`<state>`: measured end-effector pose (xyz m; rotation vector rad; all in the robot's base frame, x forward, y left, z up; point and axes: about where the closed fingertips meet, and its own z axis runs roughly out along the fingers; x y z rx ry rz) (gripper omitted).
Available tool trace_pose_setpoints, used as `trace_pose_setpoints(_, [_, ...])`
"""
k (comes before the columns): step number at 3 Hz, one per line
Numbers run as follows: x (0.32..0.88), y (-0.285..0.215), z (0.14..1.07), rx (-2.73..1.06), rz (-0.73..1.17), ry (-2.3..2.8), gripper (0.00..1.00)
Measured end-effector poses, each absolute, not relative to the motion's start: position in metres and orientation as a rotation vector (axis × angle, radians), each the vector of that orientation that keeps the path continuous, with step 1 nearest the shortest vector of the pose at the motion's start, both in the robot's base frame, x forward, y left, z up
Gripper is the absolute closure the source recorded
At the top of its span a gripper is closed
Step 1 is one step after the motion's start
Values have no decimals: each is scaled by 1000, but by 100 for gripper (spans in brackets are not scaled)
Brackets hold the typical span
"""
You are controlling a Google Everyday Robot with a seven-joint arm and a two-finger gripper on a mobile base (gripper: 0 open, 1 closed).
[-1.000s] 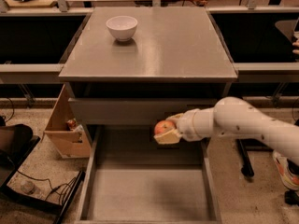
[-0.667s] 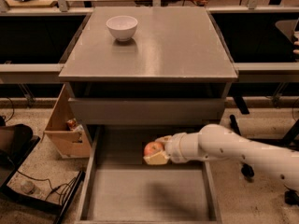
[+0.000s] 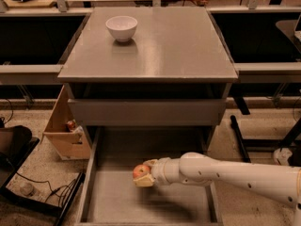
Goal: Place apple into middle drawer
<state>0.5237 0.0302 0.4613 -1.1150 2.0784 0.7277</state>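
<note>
My gripper (image 3: pixel 142 177) is clamped around the apple (image 3: pixel 139 170) and holds it over the open middle drawer (image 3: pixel 155 206), a little left of centre. My arm (image 3: pixel 225 173) reaches in from the right. A white bowl (image 3: pixel 122 27) stands on the cabinet top (image 3: pixel 164 46), well apart from the apple.

Partly behind apple (image 3: pixel 139 170), gripper (image 3: pixel 142 177) over middle drawer (image 3: pixel 141 204); drawer front beyond bottom edge.

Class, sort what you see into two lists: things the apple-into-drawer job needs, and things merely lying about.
Job: apple; middle drawer; gripper, above the drawer floor, holding the apple.
Lying about: white bowl on the cabinet top; cardboard box beside it.
</note>
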Motion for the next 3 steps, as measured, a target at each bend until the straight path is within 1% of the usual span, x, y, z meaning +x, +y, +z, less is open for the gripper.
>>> trace_pose_setpoints(2, [515,54,410,-1107,734,2098,100])
trace_pose_setpoints(3, [516,54,410,-1105,732,2097,81])
